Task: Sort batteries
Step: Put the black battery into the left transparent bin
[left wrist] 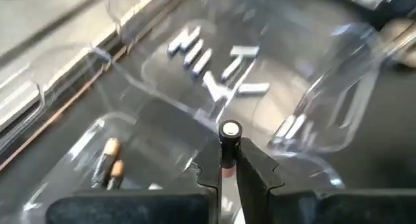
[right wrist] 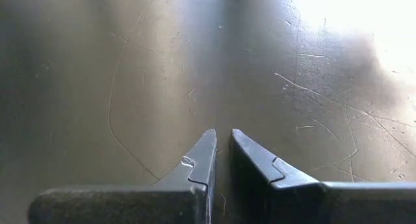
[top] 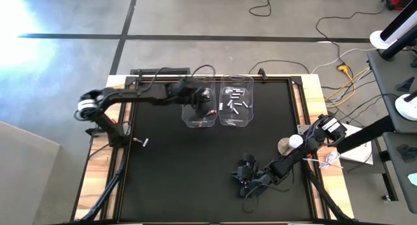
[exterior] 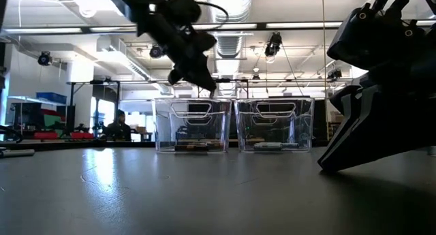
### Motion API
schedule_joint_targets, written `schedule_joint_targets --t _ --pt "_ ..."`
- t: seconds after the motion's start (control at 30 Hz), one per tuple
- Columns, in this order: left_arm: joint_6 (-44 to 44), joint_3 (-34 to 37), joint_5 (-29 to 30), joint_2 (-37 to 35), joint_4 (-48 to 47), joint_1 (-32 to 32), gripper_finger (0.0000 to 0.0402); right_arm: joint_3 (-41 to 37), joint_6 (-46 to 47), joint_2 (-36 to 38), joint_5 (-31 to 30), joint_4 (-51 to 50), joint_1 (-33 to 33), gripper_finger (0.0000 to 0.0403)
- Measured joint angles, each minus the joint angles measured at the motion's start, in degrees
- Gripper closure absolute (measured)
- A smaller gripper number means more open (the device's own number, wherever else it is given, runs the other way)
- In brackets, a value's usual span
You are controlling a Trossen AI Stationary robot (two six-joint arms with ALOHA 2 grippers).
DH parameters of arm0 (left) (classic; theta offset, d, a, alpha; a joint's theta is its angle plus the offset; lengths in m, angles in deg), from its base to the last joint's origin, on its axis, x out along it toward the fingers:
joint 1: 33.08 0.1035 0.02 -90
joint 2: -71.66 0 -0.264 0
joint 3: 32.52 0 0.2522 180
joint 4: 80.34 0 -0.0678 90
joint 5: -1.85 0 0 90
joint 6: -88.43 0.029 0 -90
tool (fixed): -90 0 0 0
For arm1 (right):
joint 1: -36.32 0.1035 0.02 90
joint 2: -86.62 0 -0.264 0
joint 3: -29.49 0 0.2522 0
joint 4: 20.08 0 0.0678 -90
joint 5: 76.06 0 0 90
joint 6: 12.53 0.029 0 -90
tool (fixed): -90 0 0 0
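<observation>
Two clear plastic bins stand side by side at the far middle of the black mat. The left bin [top: 199, 111] holds dark batteries [left wrist: 110, 162] with reddish marks; the right bin [top: 236, 106] holds silvery batteries [left wrist: 214, 62]. My left gripper [left wrist: 227, 146] hovers over the left bin [exterior: 192, 124], shut on a dark battery with a pink mark [left wrist: 229, 136]. My right gripper [right wrist: 223, 143] is shut on nothing, low over the mat at the near right [top: 244, 177]. My left gripper pinches the dark battery between its two fingers [left wrist: 209, 164], the battery lying along them. Its silver-capped end [left wrist: 230, 128] sticks out past the fingertips. The fingers slant down from the table's left. The battery is lifted clear, above the left bin.
A small pale item [top: 144, 142] lies on the mat near the left arm's base. A round pale object [top: 294, 142] with wires sits at the table's right edge. The mat's near half is open between the arms.
</observation>
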Motion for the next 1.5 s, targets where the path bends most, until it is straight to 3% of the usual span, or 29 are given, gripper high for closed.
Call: schedule_joint_targets --t 0.17,0.43,1.17,1.5 --pt "2.6 -10.1 0.3 7.7 -14.3 1.1 0.0392 0.0 0.6 -0.1 -0.2 0.0 0.8 0.0364" --pt "2.6 -13.4 0.3 16.1 -19.8 1.6 0.0392 -0.1 0.7 -0.1 -0.6 -0.3 2.3 0.0364" --pt "9.3 -12.8 -0.6 18.2 -28.4 1.6 0.0392 -0.1 0.6 -0.1 -1.2 -0.3 2.4 0.0364" --pt "7.8 -15.2 1.8 18.3 -27.2 1.8 0.0392 0.0 0.6 -0.1 -1.4 -0.3 2.4 0.0364"
